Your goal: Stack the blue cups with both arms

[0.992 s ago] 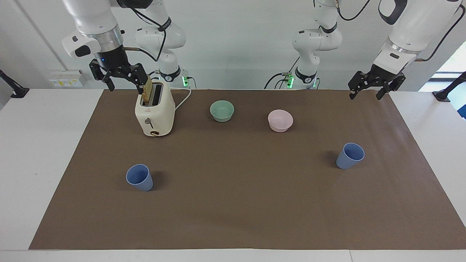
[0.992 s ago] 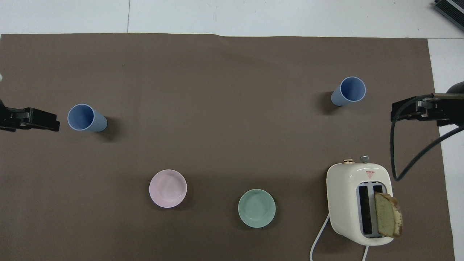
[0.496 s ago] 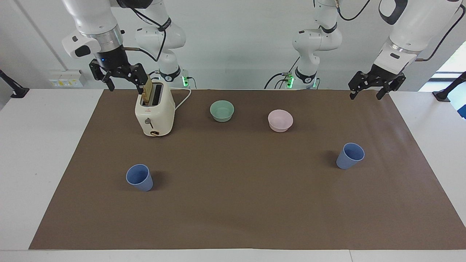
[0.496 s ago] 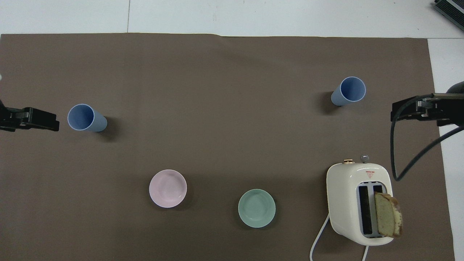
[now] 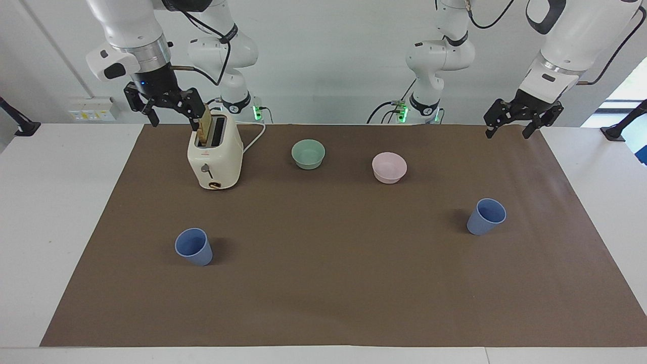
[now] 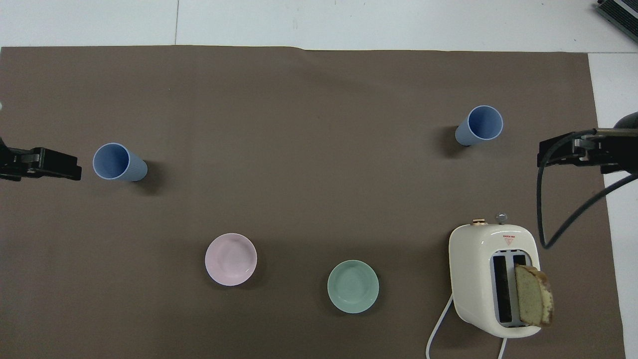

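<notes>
Brown mat (image 5: 323,283): covers most of the white table (image 5: 50,212); both cups stand on it, upright and well apart.
Cup one (image 5: 193,246) (image 6: 477,125): toward the right arm's end of the mat, nearer its edge away from the robots than the toaster is; it has not moved since a second ago.
Cup two (image 5: 486,216) (image 6: 118,162): toward the left arm's end, a little nearer the robots than cup one; also unmoved.
Left gripper (image 5: 511,126) (image 6: 42,163): up in the air over the mat at the left arm's end, about halfway along that end; fingers spread, holding nothing. It sits just where it did a second ago.
Right gripper (image 5: 172,115): raised over the mat's robot-side edge at the right arm's end, just above and beside the toaster; fingers apart, empty. Its place matches the earlier frames.
Toaster (image 5: 214,157) (image 6: 493,279): cream, near the robots' edge toward the right arm's end, a slice of bread (image 5: 204,126) (image 6: 533,295) standing out of one slot.
Green bowl (image 5: 308,153) (image 6: 353,286): near the robots' edge, beside the toaster.
Pink bowl (image 5: 389,167) (image 6: 231,259): beside the green one, toward the left arm's end.
Change overall: nothing on the mat has shifted.
</notes>
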Action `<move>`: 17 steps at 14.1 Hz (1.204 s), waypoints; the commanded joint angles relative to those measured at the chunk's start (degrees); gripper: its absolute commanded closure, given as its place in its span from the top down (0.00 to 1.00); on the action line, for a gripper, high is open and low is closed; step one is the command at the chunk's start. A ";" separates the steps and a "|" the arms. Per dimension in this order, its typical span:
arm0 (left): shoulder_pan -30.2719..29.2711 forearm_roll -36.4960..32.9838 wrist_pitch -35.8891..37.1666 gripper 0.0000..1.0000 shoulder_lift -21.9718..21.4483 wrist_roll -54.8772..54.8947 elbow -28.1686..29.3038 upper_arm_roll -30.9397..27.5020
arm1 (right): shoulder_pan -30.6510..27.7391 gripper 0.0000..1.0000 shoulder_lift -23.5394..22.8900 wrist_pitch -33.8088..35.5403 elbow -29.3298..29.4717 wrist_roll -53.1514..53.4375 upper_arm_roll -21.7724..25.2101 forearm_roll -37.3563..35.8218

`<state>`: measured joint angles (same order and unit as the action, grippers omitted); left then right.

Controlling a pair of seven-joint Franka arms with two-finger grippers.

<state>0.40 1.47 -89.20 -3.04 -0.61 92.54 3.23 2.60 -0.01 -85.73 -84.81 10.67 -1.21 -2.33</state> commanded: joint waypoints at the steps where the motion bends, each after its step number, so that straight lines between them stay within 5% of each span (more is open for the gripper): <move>1: -0.58 -0.16 -0.54 1.00 -1.35 -0.53 1.68 0.37 | -0.75 1.00 -0.43 -0.23 0.52 -0.48 -0.10 1.54; 8: -2.24 0.46 -4.67 1.00 -0.92 -4.22 1.59 0.20 | -0.75 1.00 -0.43 0.03 0.52 -0.91 -0.02 1.54; 17: -9.01 0.46 -16.53 1.00 6.55 -4.49 4.92 0.20 | -0.84 1.00 -0.69 -0.75 0.78 -1.09 -0.02 1.28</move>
<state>-7.57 1.54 -103.32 2.73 -4.37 96.04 2.85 2.56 -0.04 -85.80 -84.81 10.67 -1.15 -2.33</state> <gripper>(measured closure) 0.000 0.000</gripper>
